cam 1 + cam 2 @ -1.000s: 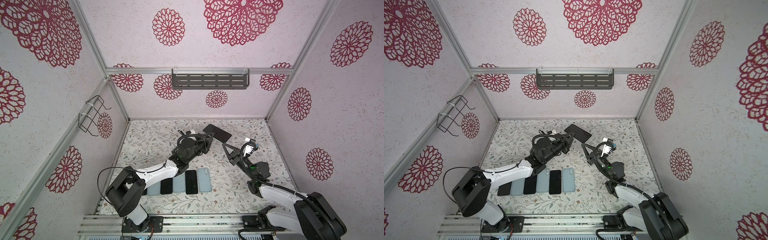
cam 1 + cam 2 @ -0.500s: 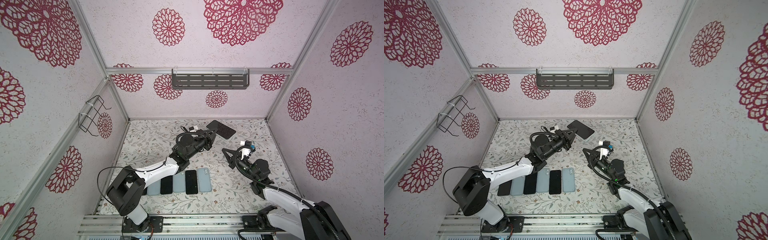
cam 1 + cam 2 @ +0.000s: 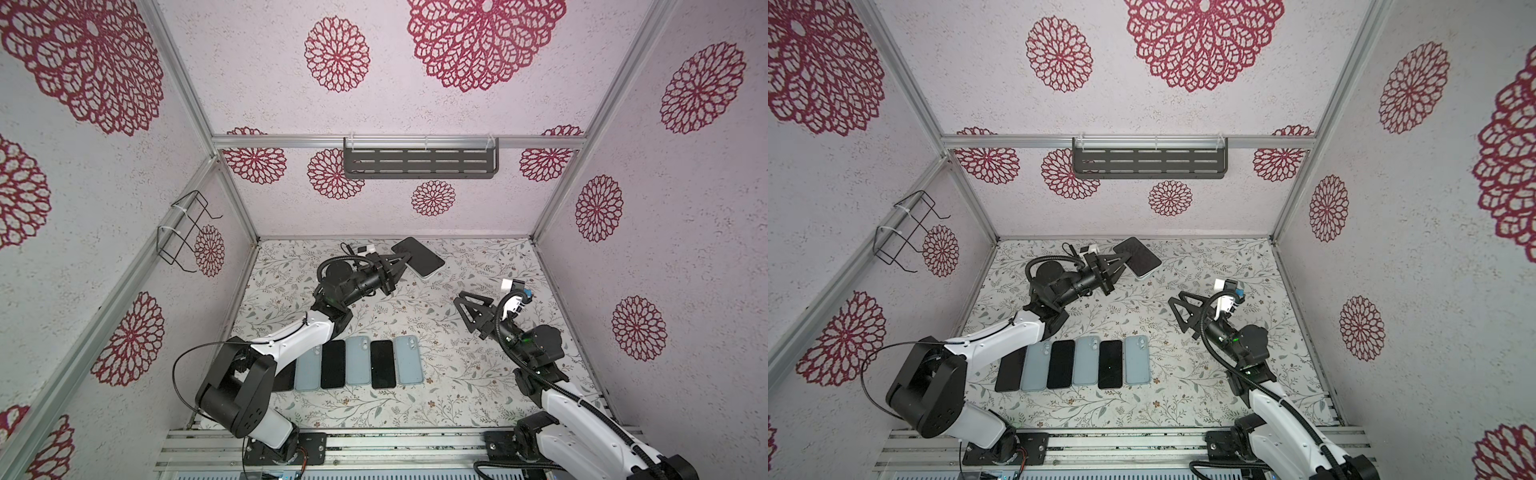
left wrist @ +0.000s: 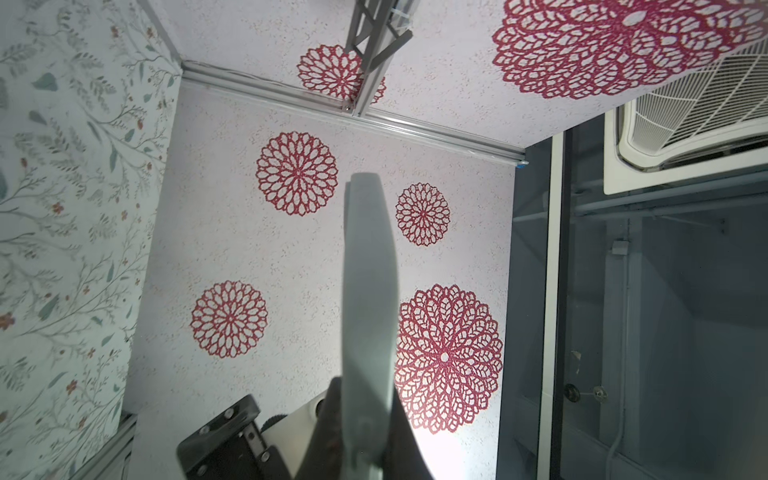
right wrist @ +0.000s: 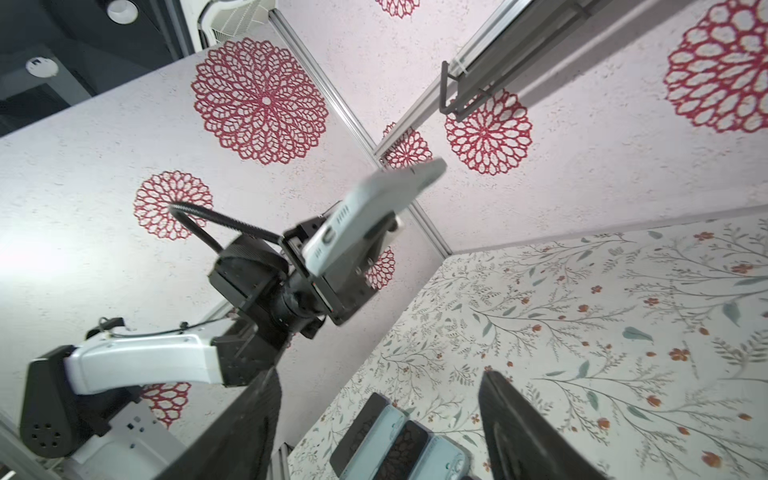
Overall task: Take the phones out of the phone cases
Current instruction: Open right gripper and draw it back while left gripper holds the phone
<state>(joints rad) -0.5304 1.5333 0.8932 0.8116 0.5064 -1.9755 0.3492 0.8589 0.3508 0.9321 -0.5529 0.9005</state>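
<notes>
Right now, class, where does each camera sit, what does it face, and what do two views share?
Top views: overhead, looking down at the table; left arm and right arm show.
Left wrist: on left arm, sighting along the cased phone; left gripper grips it.
Right wrist: on right arm, facing the left arm; right gripper open.
Shared: all show the cased phone.

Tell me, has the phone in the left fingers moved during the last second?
Yes. In both top views the phone shifted left and up toward the back wall, whose bottom edge its corner now reaches.

Cased phone blurred, leftmost phone half hidden
</notes>
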